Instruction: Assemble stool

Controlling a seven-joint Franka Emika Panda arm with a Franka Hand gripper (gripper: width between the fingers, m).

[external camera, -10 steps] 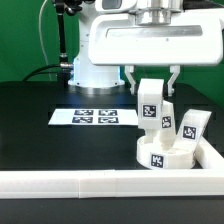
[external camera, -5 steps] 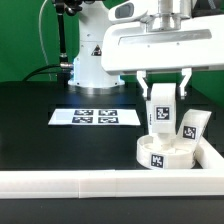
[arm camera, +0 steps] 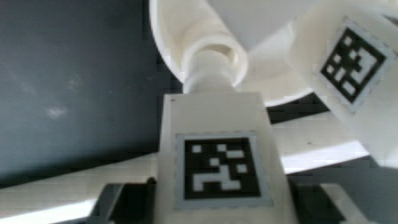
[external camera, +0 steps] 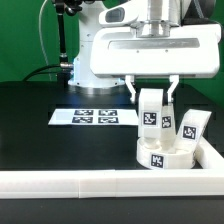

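Note:
My gripper is shut on a white blocky stool leg and holds it upright just above the round seat at the exterior view's right. In the wrist view the held leg shows its square tag. Its round end points at the seat below, and the dark fingers press on both of its sides. A second tagged leg leans on the seat's far right, and it shows in the wrist view as the tagged leg. Behind the held leg stands another leg, partly hidden.
The marker board lies flat on the black table to the left of the seat. A long white L-shaped rail runs along the front edge and turns up the right side, boxing in the seat. The robot's white base stands behind.
The gripper swung the held leg a little to the exterior view's right, then back left, and it now sits slightly lower over the seat. The grip stayed shut throughout.

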